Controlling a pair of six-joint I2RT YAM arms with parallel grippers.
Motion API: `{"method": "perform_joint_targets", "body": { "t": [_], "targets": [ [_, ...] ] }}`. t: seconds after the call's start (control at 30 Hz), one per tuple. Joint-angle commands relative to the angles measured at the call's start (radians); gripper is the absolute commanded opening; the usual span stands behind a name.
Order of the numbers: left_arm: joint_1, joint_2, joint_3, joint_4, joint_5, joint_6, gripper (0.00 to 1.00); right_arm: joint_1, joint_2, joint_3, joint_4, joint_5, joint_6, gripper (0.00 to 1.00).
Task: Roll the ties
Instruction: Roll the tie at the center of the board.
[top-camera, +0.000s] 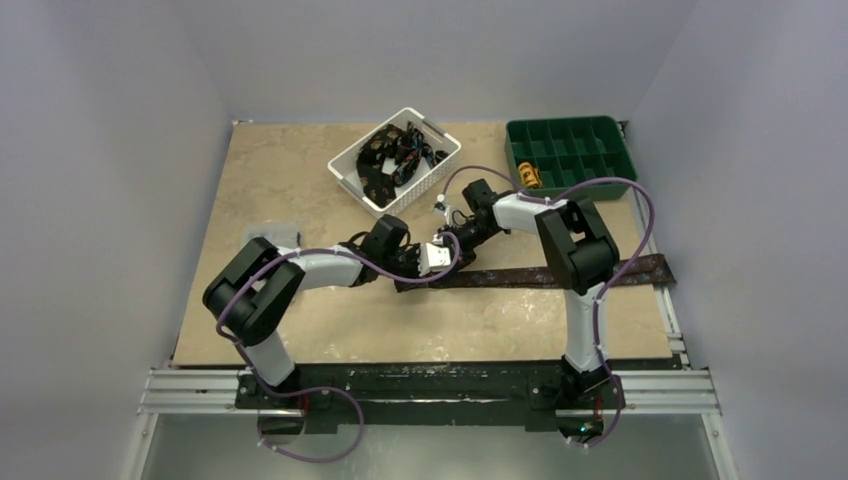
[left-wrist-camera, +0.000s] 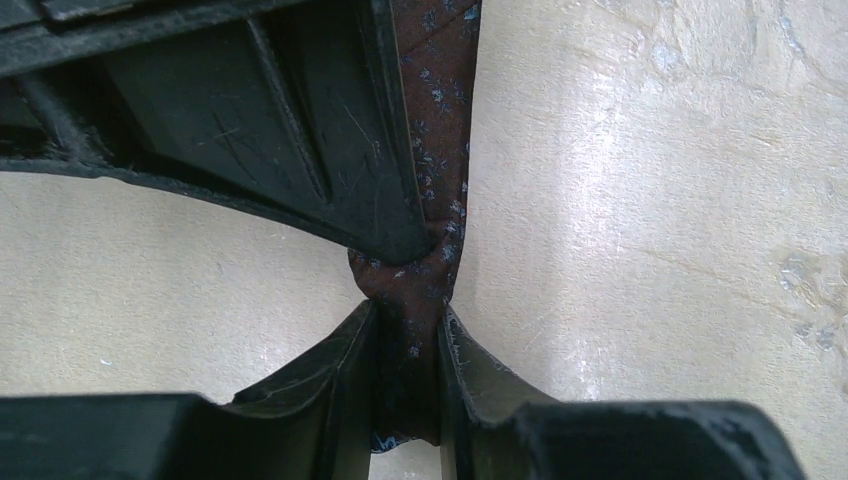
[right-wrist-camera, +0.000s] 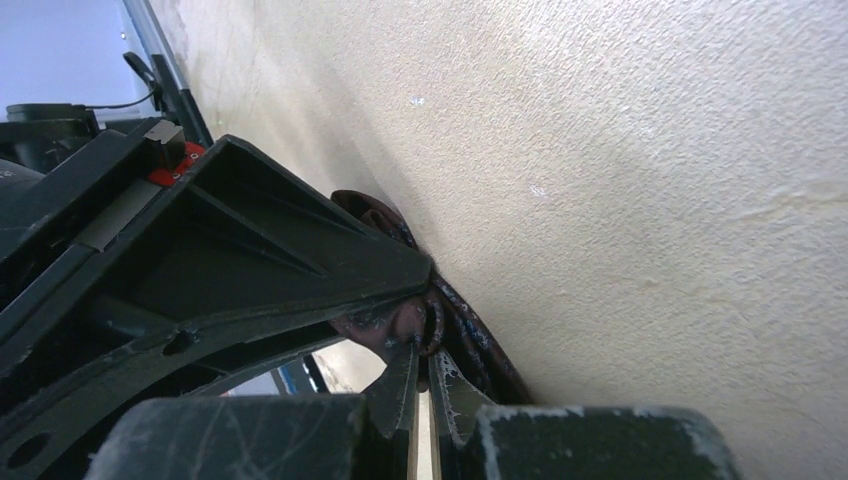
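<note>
From above, one tie (top-camera: 560, 277) lies flat from the middle of the counter (top-camera: 290, 190) to its right edge, but its left end is covered and the grip is hidden. The left wrist view shows the left gripper (left-wrist-camera: 405, 335) clenched on a bunched fold of the fabric. The right wrist view shows the right gripper (right-wrist-camera: 420, 365) closed, tips against that bunch — whether pinching cloth, I cannot tell.

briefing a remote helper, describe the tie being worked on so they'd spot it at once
On the beige table, look nearer the arm bases than the white basket for a long dark strip running left to right. That is the tie, its left end pinched by the left gripper and right gripper; unlike the dark heap in the basket, it lies stretched out flat.
</note>
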Motion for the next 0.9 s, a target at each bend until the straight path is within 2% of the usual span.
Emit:
{"method": "perform_joint_targets", "body": {
  "t": [0.0, 0.13, 0.3, 0.43, 0.53, 0.67, 0.87],
  "targets": [
    [0.0, 0.011, 0.012, -0.008, -0.007, 0.019, 0.22, -0.005, -0.064, 0.04, -0.058, 0.024, -0.019, 0.0],
    [0.0, 0.004, 0.007, -0.013, -0.007, 0.025, 0.25, -0.017, -0.049, 0.02, -0.088, 0.063, -0.058, 0.0],
    [0.0, -0.014, -0.01, 0.028, 0.003, 0.007, 0.47, -0.015, -0.025, 0.005, -0.051, 0.116, -0.043, 0.0],
    [0.025, -0.073, -0.063, 0.131, 0.065, -0.07, 0.52, -0.014, 0.026, 0.002, 0.007, 0.147, -0.032, 0.0],
    [0.051, -0.095, -0.079, 0.15, 0.088, -0.157, 0.53, -0.014, 0.032, -0.015, 0.02, 0.173, -0.05, 0.0],
    [0.058, -0.099, -0.122, 0.197, 0.054, -0.157, 0.53, -0.015, 0.031, -0.034, 0.034, 0.189, -0.054, 0.0],
    [0.057, -0.085, -0.102, 0.174, 0.071, -0.149, 0.48, -0.014, 0.026, -0.046, 0.051, 0.205, -0.052, 0.0]
  ]
}}
